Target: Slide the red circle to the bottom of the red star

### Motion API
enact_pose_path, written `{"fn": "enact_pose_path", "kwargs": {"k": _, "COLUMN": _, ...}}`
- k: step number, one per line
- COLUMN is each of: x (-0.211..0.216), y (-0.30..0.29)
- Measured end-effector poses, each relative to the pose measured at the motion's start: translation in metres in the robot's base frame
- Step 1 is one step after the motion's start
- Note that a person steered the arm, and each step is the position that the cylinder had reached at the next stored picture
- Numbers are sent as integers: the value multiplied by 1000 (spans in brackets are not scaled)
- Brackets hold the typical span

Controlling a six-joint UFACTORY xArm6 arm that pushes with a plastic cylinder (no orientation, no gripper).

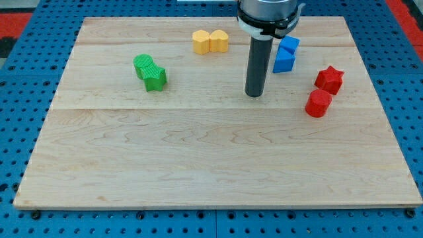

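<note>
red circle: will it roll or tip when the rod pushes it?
Probably slides, not rolls: the red circle stands on a flat end on the wooden board. It looks squat, so tipping seems unlikely. It sits close below the red star, which may move too. My tip is to its left, apart.

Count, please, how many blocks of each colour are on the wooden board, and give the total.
Green blocks: 2
Yellow blocks: 2
Blue blocks: 2
Red blocks: 2, the red star and the red circle
Total: 8
</note>
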State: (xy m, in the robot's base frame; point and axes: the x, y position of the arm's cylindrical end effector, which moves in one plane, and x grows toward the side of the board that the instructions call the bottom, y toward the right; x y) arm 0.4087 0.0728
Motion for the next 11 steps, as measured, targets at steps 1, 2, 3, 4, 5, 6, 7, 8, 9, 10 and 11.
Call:
{"fn": "enact_pose_path", "kwargs": {"k": 1, "x": 30, "y": 1}}
{"fn": "enact_pose_path", "kwargs": {"k": 2, "x": 30, "y": 1}}
{"fn": "enact_pose_path", "kwargs": {"k": 3, "x": 30, "y": 37}}
{"fn": "enact_pose_path", "kwargs": {"k": 4, "x": 30, "y": 49}}
{"fn": "enact_pose_path", "kwargs": {"k": 5, "x": 30, "y": 60}}
{"fn": "enact_pose_path", "kwargs": {"k": 6, "x": 30, "y": 68}}
{"fn": "enact_pose_path", "kwargs": {"k": 7, "x": 30, "y": 70}}
{"fn": "enact_pose_path", "kwargs": {"k": 8, "x": 30, "y": 92}}
{"fn": "enact_pose_path", "kwargs": {"k": 9, "x": 30, "y": 92}}
{"fn": "enact_pose_path", "kwargs": {"k": 10, "x": 30, "y": 107}}
{"fn": "enact_pose_path", "kwargs": {"k": 11, "x": 30, "y": 112}}
